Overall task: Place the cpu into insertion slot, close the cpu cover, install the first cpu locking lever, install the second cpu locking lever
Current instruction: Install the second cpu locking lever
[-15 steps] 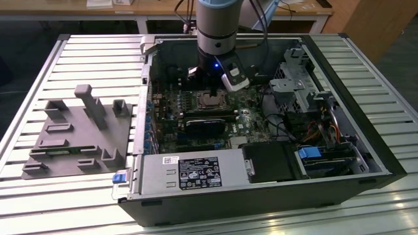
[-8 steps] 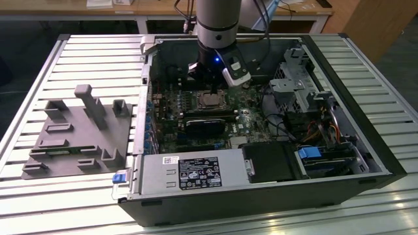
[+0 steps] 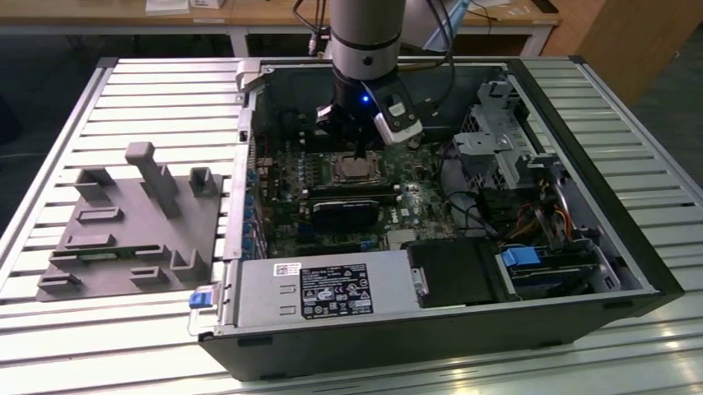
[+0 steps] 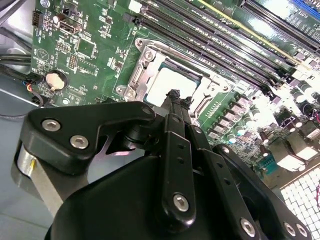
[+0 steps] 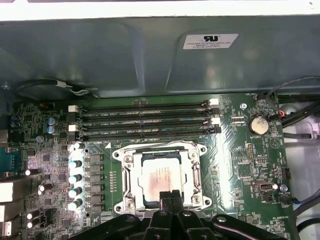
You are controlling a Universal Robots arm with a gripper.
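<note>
In the slot (image 5: 161, 176) on the green board (image 5: 240, 165), the cpu (image 5: 159, 175), a dull flat metal square, lies framed by the silvery cover (image 5: 196, 172). Long black slots (image 5: 145, 120) run beside it. The gripper (image 5: 170, 196) hangs just over the cpu's edge, jaws together, holding nothing.

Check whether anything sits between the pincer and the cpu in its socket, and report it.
Nothing visible does. In both wrist views the pincer has its tips right at the edge of the cpu, which lies in the insertion slot with the cpu cover framing it; the chip's top is bare.
</note>
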